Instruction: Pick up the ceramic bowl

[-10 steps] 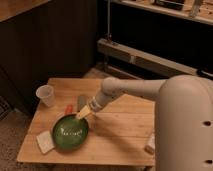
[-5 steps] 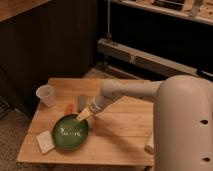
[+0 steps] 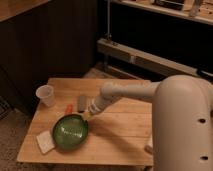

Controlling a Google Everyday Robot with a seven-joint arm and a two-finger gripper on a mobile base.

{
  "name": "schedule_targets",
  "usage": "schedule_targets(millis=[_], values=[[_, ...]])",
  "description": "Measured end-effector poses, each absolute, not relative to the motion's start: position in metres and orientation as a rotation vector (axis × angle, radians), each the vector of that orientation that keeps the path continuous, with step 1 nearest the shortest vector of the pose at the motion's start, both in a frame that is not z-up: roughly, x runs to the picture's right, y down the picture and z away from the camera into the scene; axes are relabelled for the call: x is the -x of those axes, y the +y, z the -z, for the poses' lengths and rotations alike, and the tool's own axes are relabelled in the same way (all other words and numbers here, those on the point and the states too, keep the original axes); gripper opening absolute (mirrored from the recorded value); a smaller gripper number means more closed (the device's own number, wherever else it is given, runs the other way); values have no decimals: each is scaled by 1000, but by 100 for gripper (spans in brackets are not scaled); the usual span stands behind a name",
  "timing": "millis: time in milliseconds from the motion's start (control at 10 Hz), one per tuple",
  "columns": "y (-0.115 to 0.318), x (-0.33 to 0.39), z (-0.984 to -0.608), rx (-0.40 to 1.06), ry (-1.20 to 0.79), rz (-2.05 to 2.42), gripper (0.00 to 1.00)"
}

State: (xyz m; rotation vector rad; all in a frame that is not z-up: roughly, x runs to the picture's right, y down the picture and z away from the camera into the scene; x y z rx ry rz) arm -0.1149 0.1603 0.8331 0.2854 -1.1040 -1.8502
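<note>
The ceramic bowl point(image 3: 70, 131) is wide, shallow, glossy dark green and sits near the front left of the wooden table point(image 3: 125, 125). My gripper point(image 3: 86, 116) reaches from the right on a white arm and is at the bowl's upper right rim, touching or just over it. The fingertips are hard to make out against the rim.
A translucent plastic cup point(image 3: 46, 95) stands at the table's left edge. A grey flat object point(image 3: 81, 103) and a small orange-red item point(image 3: 68, 108) lie behind the bowl. A pale sponge-like square point(image 3: 44, 141) lies at the front left. Dark cabinets and a shelf stand behind.
The gripper has stayed at the bowl's upper right rim, with only a slight shift. The bowl has not visibly moved.
</note>
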Motion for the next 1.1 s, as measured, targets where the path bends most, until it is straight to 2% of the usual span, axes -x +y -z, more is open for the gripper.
schedule_targets(millis=[100, 300, 1100], values=[[164, 113, -836, -283, -1106, 1846, 21], [164, 111, -838, -286, -1127, 1853, 2], [134, 80, -791, -285, -1167, 1860, 0]])
